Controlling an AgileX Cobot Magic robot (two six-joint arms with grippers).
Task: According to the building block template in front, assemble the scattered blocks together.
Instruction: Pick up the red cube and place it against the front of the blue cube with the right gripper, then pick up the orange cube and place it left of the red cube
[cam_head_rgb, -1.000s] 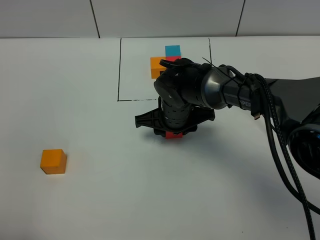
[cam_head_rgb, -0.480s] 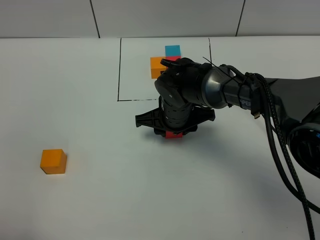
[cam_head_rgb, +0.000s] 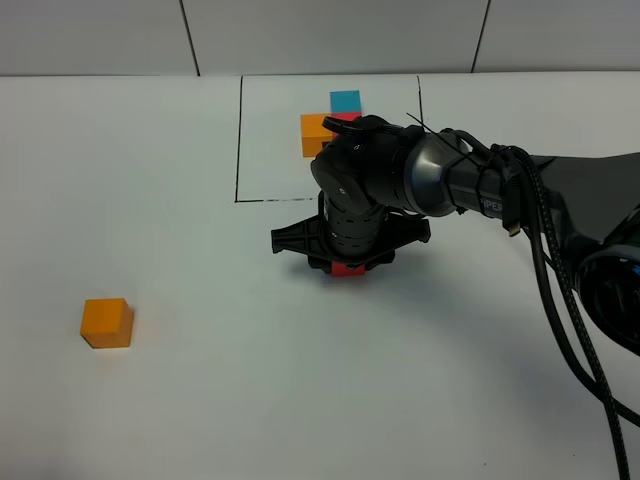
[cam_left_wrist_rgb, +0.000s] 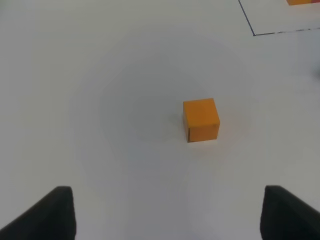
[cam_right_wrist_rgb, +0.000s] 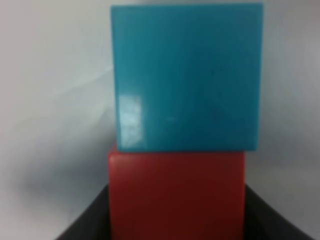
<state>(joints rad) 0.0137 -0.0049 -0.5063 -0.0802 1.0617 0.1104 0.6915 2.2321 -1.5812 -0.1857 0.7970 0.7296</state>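
Note:
The template is an orange (cam_head_rgb: 314, 131), red and blue (cam_head_rgb: 345, 100) cube cluster inside a thin black rectangle (cam_head_rgb: 240, 140); my right arm hides part of it. My right gripper (cam_head_rgb: 347, 262) stands low in front of the frame, shut on the loose red cube (cam_head_rgb: 348, 270). In the right wrist view the red cube (cam_right_wrist_rgb: 176, 195) sits between the dark fingers, touching the loose blue cube (cam_right_wrist_rgb: 186, 75) beyond it. The blue cube is hidden in the high view. The loose orange cube (cam_head_rgb: 107, 322) lies far left. My left gripper (cam_left_wrist_rgb: 167, 220) is open, hovering short of the orange cube (cam_left_wrist_rgb: 201, 120).
The white table (cam_head_rgb: 200, 400) has a wall along its far edge. The right arm's black cables (cam_head_rgb: 560, 300) hang over the right side. A corner of the black frame (cam_left_wrist_rgb: 253, 34) shows in the left wrist view.

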